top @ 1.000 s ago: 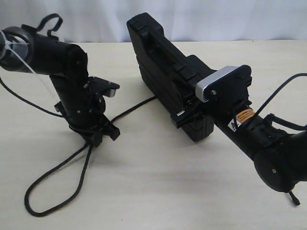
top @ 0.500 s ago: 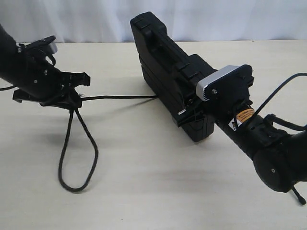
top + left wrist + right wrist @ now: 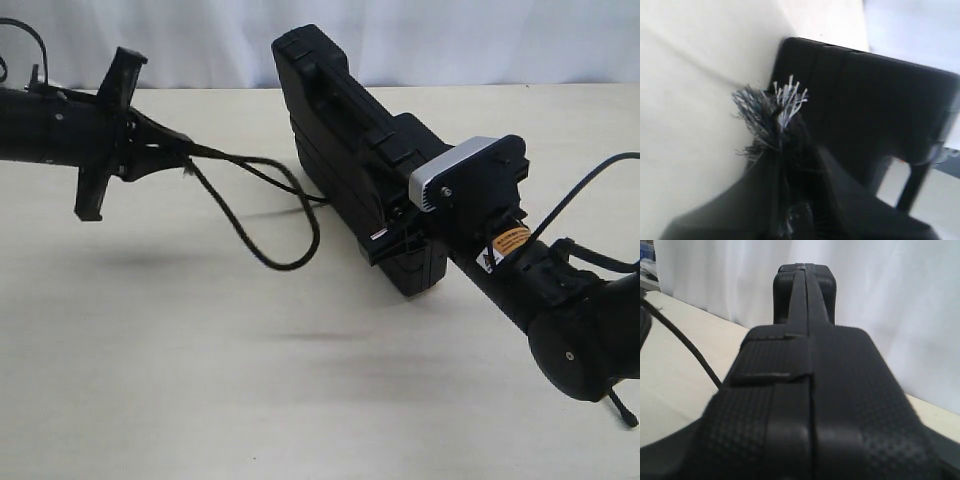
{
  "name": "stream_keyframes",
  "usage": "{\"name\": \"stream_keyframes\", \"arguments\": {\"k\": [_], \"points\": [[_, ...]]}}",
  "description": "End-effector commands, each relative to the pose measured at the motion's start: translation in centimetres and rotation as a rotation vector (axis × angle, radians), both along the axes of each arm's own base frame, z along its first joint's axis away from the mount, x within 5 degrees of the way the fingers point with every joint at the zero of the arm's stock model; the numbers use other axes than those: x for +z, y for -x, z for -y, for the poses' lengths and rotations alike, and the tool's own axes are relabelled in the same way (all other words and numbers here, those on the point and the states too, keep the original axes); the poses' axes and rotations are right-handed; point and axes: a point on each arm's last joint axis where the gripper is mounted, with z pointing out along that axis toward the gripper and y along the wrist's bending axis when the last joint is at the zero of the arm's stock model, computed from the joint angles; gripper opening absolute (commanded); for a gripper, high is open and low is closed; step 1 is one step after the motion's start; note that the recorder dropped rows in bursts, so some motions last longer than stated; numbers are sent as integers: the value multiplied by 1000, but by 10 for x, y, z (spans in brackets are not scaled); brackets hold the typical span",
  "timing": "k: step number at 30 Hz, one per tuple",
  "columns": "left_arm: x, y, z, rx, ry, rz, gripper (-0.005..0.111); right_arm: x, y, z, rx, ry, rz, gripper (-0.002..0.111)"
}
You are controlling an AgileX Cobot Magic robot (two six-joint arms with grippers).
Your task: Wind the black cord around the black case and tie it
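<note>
The black case [image 3: 335, 130] stands on its long edge, running from the far middle toward the near right. My right gripper [image 3: 396, 236] is shut on its near end, and the case [image 3: 810, 390] fills the right wrist view. My left gripper [image 3: 178, 158] hovers above the table at the far left, shut on the black cord [image 3: 262, 255]. From there the cord hangs in a loop and slopes down to the case's left side. In the left wrist view the cord's frayed grey tuft [image 3: 772, 107] sticks out past the blurred left gripper [image 3: 790, 165], with the case [image 3: 865, 100] behind it.
The pale table [image 3: 250, 380] stretches in front of the case. A white curtain [image 3: 450, 40] closes off the far side. The right arm's grey camera block [image 3: 455, 172] and its cables [image 3: 575, 195] sit near the case's near end.
The left arm has lifted off the table and swung out level at the far left. The cord's loop came up off the table and drew in toward the case. The right arm stayed put.
</note>
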Motion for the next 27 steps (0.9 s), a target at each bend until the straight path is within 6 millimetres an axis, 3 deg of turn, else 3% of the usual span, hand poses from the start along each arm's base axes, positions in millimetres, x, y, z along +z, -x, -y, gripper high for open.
{"name": "stream_keyframes", "arguments": {"k": [1,5,8,18,27], "points": [[12,-5,3,100,167,24,0,-10,1,3,-18,39,-67,4],[6,-9,-8,219,95,-9,0,-9,1,3,-19,37,-62,4],[6,-9,-9,267,137,-51,0,-9,1,3,-19,36,-60,4],[3,-11,23,434,241,-219,0,-9,1,3,-19,36,-60,4],[16,-21,22,481,302,-211,0,-9,1,3,-19,38,-65,4]]}}
